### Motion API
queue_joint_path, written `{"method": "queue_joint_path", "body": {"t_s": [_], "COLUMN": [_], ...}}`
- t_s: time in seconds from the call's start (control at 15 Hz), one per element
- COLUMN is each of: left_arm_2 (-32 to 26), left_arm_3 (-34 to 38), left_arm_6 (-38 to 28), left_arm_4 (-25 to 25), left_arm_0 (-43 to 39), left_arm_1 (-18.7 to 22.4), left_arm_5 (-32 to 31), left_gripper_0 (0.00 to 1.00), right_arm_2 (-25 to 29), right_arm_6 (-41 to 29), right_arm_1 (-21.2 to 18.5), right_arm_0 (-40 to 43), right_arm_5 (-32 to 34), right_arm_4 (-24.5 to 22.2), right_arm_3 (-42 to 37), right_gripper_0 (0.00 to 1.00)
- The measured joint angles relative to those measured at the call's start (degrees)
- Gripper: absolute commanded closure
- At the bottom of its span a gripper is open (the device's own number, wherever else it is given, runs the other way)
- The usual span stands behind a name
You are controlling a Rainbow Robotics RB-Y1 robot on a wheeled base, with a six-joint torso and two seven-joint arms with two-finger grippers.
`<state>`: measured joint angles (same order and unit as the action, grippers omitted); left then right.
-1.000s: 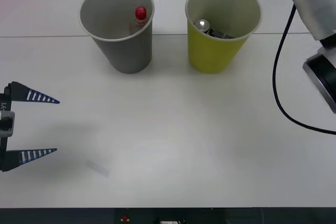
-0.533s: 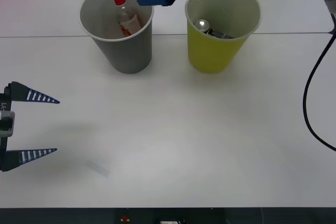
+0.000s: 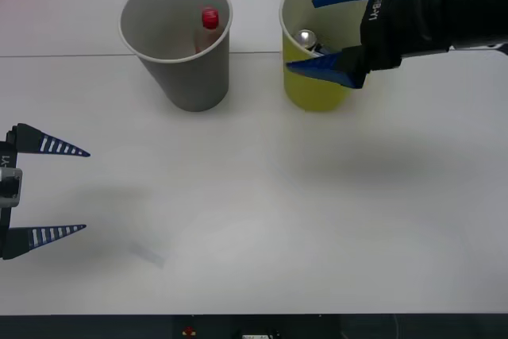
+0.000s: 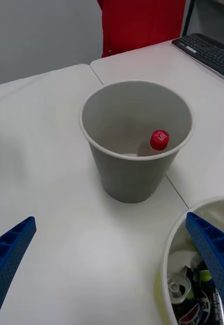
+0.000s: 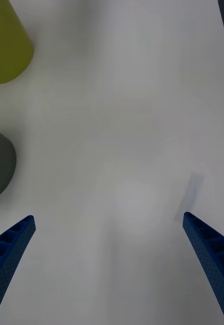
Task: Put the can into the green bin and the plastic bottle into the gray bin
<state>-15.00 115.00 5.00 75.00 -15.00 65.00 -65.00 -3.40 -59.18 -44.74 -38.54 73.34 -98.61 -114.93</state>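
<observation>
The white counter (image 3: 262, 212) lies bare from 3 through 9 o'clock. At 11 o'clock the gray bin (image 3: 186, 69) and at 1 o'clock the green bin (image 3: 305, 85) stand apart; the right pincer (image 3: 327, 29) straddles the green bin's rim, blocking it.

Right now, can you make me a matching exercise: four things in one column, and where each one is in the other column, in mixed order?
Things:
1. bottle
2. can
3. right gripper
4. left gripper

Places:
A. low at the table's left edge, open
B. in the gray bin
C. open, at the green bin's rim
D. in the green bin

Pairs: 1-B, 2-D, 3-C, 4-A
</observation>
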Motion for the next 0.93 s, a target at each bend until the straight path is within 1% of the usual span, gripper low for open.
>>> {"method": "queue_joint_path", "body": {"t_s": [0.2, 0.4, 0.53, 0.73, 0.93], "left_arm_2": [0.00, 0.00, 0.00, 0.00, 0.00], "left_arm_3": [0.00, 0.00, 0.00, 0.00, 0.00], "left_arm_6": [0.00, 0.00, 0.00, 0.00, 0.00], "left_arm_4": [0.00, 0.00, 0.00, 0.00, 0.00], "left_arm_0": [0.00, 0.00, 0.00, 0.00, 0.00], "left_arm_1": [0.00, 0.00, 0.00, 0.00, 0.00], "left_arm_5": [0.00, 0.00, 0.00, 0.00, 0.00], "left_gripper_0": [0.00, 0.00, 0.00, 0.00, 0.00], "right_arm_2": [5.31, 10.53, 14.47, 19.80, 22.61], "right_arm_6": [9.25, 18.76, 24.33, 30.75, 38.21], "right_arm_1": [-2.85, -5.42, -6.13, -6.23, -6.18], "right_arm_0": [8.24, 16.13, 21.03, 26.25, 28.78], "right_arm_5": [0.10, 0.64, 2.07, 6.30, 11.00], "right_arm_4": [7.67, 13.92, 15.98, 17.14, 20.31], "right_arm_3": [-1.36, -1.46, -1.40, -0.31, 5.81], "right_gripper_0": [0.00, 0.00, 0.00, 0.00, 0.00]}}
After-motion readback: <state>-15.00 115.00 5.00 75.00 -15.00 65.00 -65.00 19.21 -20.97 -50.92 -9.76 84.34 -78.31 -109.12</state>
